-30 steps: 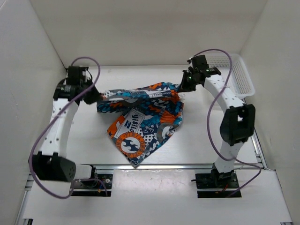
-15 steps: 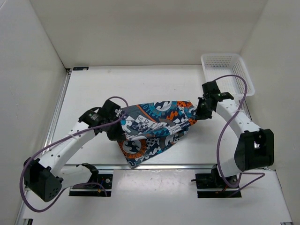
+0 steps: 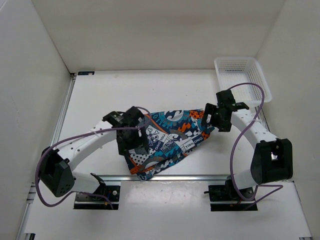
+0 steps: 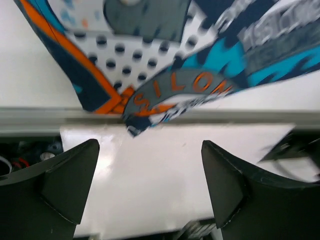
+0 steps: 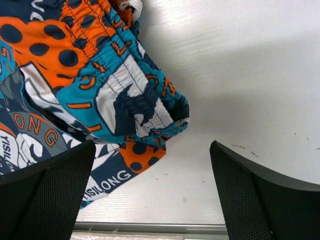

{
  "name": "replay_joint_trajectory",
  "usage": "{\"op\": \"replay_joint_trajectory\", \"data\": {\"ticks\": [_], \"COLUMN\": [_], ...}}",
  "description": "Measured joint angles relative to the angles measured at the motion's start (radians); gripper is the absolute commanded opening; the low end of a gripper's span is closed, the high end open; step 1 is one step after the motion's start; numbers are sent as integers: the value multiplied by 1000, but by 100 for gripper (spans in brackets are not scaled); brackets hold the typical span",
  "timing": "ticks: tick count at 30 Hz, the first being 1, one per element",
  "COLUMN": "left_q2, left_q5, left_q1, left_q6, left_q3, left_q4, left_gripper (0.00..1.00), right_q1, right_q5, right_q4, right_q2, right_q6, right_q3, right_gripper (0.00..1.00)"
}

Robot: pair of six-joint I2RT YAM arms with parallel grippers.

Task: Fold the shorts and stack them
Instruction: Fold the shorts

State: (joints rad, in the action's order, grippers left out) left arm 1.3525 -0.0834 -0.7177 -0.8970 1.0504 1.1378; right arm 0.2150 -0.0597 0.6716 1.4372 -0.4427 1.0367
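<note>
The shorts (image 3: 167, 140) lie folded in a flat, roughly triangular bundle on the white table, near its front edge. My left gripper (image 3: 133, 146) hovers over their left end, and my right gripper (image 3: 214, 121) sits at their right end. In the left wrist view the left gripper (image 4: 150, 187) is open, with bare white surface between its fingers and the shorts (image 4: 165, 60) beyond the tips. In the right wrist view the right gripper (image 5: 150, 195) is open too. The gathered waistband of the shorts (image 5: 85, 80) lies just beyond its left finger (image 5: 45, 195), not pinched.
A white mesh basket (image 3: 242, 75) stands at the back right corner. A metal rail (image 3: 190, 176) runs along the table's front edge, under the shorts' lowest corner. White walls enclose the table at the left, back and right.
Both grippers brought the shorts' far edge toward the front, folding the fabric over itself, then opened and let go. The shorts now lie lower and flatter.
</note>
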Motion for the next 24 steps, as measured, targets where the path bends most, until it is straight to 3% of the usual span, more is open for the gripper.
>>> {"op": "replay_joint_trajectory", "data": {"ticks": [3,7,14,15,17,18,19,21,22,24], "left_q2": [-17,-8,276,305,347,365,388,429,448,476], "left_q5": [36,50,6,-11,-42,-60,-75,-106,-124,-152], "left_q1": [63,203,327,330,335,337,338,343,349,364], "left_q6": [0,5,14,17,20,22,23,32,41,64], "left_q3": [52,-18,-121,-121,-97,-82,-62,-27,-11,22], "left_q4": [-13,-93,-236,-254,-242,-239,-231,-218,-217,-219], "left_gripper": [95,100,99,93,85,77,44,13,10,10], "right_q1": [-2,-3,-3,-3,-4,-3,-4,-3,-3,-3], "right_q5": [18,55,97,103,120,128,137,154,163,174], "right_q4": [-27,-76,-159,-168,-188,-195,-205,-221,-228,-238], "right_q2": [19,70,200,214,237,246,255,267,269,269], "right_q6": [-2,-7,-21,-24,-31,-37,-42,-61,-76,-109], "right_q3": [-1,-8,-19,-20,-20,-20,-20,-21,-21,-21], "right_gripper": [100,98,73,64,56,45,39,24,13,3]}}
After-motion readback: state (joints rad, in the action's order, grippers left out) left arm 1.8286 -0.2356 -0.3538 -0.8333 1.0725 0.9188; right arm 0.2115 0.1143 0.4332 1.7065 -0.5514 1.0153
